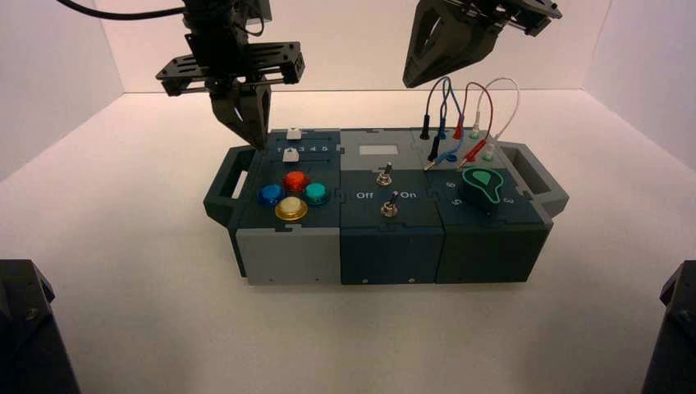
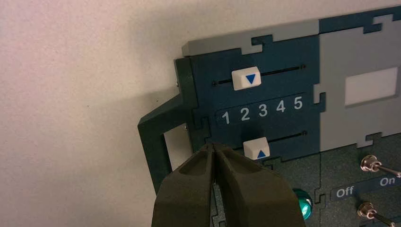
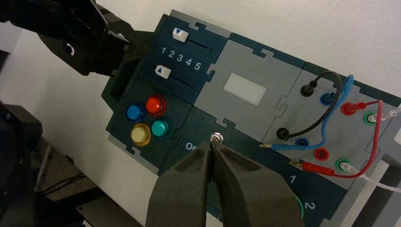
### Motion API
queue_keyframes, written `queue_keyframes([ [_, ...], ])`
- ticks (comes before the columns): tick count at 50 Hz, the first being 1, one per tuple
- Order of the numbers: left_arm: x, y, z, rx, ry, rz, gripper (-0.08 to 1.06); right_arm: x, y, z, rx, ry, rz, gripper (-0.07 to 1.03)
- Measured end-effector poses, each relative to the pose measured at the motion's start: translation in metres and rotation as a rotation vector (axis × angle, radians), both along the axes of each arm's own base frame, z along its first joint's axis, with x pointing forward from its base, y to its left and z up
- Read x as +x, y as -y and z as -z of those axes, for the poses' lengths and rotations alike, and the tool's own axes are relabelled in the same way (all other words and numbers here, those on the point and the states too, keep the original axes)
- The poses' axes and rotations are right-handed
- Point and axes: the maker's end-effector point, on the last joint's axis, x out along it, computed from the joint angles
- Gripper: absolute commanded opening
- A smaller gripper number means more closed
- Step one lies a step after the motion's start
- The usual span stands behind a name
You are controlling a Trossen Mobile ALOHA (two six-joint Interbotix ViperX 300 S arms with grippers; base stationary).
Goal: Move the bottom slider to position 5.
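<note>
The left hand (image 2: 213,147), fingers pressed together and holding nothing, hangs just beside the bottom slider (image 2: 256,148), whose white knob sits below numeral 2 — apparently untouched — well short of position 5 (image 2: 298,102). The right hand (image 3: 212,145), likewise pinched closed, hovers above the box.

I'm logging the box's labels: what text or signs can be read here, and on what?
"1 2 3 4 5": numeral row between the two slider tracks.
"Off" and "On": beside the toggle switch.
"1", "2": by the green-edged dial.
Blue triangles: top slider, bottom slider.
</note>
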Motion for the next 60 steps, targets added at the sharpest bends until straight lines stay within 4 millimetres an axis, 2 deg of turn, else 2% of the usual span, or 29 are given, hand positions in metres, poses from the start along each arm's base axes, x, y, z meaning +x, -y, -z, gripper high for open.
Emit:
queue_keyframes([
  [60,-0.003,0.026,0.011,-0.012,-0.024,0.038,-0.03,0.000,0.000,0.000,-0.001,-0.001,0.002,-0.02],
])
